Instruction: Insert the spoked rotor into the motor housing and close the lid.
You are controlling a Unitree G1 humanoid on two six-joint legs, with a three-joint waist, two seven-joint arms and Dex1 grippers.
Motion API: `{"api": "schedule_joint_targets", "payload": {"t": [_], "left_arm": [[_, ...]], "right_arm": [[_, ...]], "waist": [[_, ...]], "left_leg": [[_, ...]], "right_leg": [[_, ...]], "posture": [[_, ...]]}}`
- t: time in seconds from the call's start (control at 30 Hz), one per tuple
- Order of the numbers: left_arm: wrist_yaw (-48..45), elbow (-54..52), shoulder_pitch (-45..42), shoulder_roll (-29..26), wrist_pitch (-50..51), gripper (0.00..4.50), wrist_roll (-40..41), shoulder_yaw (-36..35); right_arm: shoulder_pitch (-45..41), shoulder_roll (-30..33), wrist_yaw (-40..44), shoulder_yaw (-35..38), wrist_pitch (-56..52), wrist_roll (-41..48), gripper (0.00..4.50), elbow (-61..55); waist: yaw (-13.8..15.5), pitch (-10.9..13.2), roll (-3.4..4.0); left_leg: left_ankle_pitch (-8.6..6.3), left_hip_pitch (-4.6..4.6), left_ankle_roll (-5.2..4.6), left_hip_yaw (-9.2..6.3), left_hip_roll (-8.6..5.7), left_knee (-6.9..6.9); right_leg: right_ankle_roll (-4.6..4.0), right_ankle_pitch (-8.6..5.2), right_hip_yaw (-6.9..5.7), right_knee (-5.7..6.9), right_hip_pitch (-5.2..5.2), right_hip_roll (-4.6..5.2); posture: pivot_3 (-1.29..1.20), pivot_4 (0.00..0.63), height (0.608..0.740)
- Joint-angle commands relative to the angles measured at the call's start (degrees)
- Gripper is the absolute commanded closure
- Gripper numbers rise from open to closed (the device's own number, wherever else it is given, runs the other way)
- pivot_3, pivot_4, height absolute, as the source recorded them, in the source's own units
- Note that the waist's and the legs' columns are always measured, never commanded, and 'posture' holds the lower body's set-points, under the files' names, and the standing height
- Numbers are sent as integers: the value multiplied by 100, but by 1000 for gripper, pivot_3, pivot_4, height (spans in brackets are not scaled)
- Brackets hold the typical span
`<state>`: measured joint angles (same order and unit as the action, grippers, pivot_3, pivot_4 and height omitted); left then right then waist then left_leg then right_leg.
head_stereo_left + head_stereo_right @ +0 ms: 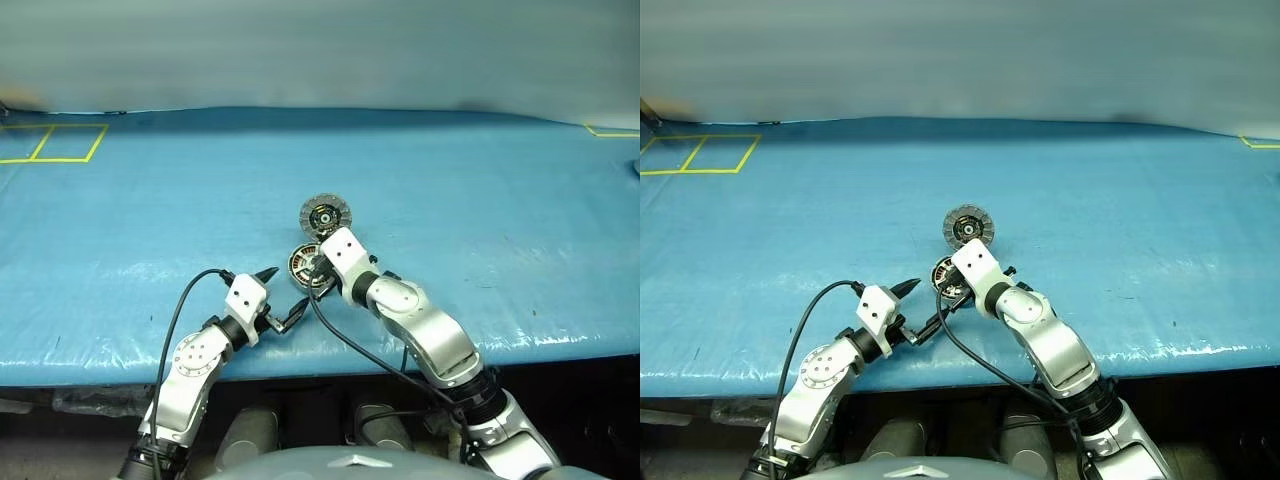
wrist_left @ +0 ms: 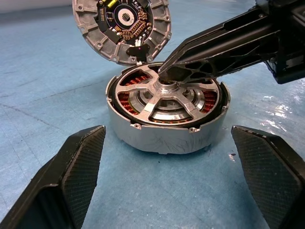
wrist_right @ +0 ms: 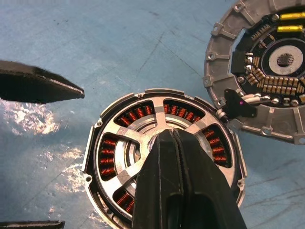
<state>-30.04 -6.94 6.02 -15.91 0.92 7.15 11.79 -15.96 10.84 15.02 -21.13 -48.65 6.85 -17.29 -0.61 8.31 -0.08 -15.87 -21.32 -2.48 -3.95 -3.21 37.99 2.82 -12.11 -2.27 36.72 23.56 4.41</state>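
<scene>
While the right gripper [image 3: 164, 136], fingers pressed together, bears on the spoked rotor [image 2: 167, 98] in the motor housing [image 2: 162, 136], push squarely on the hub; the left gripper [image 2: 167, 167] waits spread apart, and the lid [image 2: 121, 28] stands open.

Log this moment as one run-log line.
rotor: seated in housing | lid: open, hinged back | right gripper: shut, tips at rotor hub | left gripper: open, short of housing, not touching

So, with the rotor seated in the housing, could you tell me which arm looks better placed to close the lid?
Probably the right. Its shut gripper rests on the spoked rotor hub, right beside the open lid at its hinge. The left gripper is open on the motor housing's opposite side.
</scene>
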Motion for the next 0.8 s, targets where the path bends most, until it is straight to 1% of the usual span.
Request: {"api": "schedule_joint_targets", "payload": {"t": [0.03, 0.13, 0.17, 0.23, 0.33, 0.37, 0.4, 0.57, 0.73, 0.8], "left_arm": [[-3, -163, -16, 14, -35, 0, -7, -6], [-8, -174, -6, 8, -32, 0, -3, -2], [-11, -175, -4, 6, -31, 0, -1, -3], [-14, -172, -3, 5, -30, 0, 0, -1], [-17, -166, -6, 10, -32, 0, 6, 0], [-16, -163, -7, 12, -32, 0, 7, 0], [-17, -160, -7, 14, -35, 0, 7, 2], [-23, -146, -18, 20, -33, 0, 7, 12], [-21, -125, -35, 23, -40, 0, 2, 9], [-22, -125, -30, 19, -41, 0, -1, 8]], "right_arm": [[99, -811, -319, 998, -1476, 573, 4472, 490], [46, -1126, -368, 1405, -2004, 798, 4472, 356], [35, -1081, -333, 1363, -2072, 821, 4472, 279], [33, -777, -230, 1007, -1938, 703, 4472, 107], [47, 47, 1, 57, -1114, 203, 4472, -107], [63, 232, 32, -143, -845, 66, 4472, -124], [112, 257, 12, -155, -639, 37, 4472, -118], [235, -26, -150, 240, -36, 53, 4472, -6], [229, -130, -366, 403, 33, -124, 4472, 219], [261, -226, -398, 538, 14, -49, 4472, 248]], "waist": [[-3, -1, -1], [3, -3, -1], [1, -3, 0], [1, -2, 2], [2, -3, 7], [1, -3, 7], [1, -3, 7], [-5, -2, 4], [14, 2, 7], [18, 2, 7]], "left_leg": [[1, -1, 3, -1, 5, -1], [2, 0, 3, -5, 3, -1], [1, 0, 3, -5, 1, -2], [0, -1, 1, -5, -4, -5], [-5, -2, -7, -6, -15, -15], [-6, -3, -9, -6, -19, -16], [-8, -3, -11, -6, -21, -17], [-14, -15, -9, -7, -20, -15], [-9, -18, -2, -15, -15, -11], [-8, -18, -1, -21, -15, -7]], "right_leg": [[-6, 2, 9, 3, 2, -3], [-8, 2, 7, 2, 3, -2], [-11, 4, 7, 2, 3, -2], [-28, 13, 5, 0, 5, -2], [-33, 13, -4, -3, 8, -5], [-30, 10, -5, -3, 9, -6], [-26, 7, -6, -3, 9, -5], [-21, 5, 1, -15, 7, 1], [-6, -3, -1, -14, 12, 3], [-5, -5, -5, -13, 9, 1]], "posture": [[0, 150, 740], [0, 150, 740], [0, 150, 740], [0, 150, 740], [0, 150, 740], [0, 150, 740], [0, 150, 740], [0, 150, 740], [0, 150, 740], [0, 150, 740]]}}
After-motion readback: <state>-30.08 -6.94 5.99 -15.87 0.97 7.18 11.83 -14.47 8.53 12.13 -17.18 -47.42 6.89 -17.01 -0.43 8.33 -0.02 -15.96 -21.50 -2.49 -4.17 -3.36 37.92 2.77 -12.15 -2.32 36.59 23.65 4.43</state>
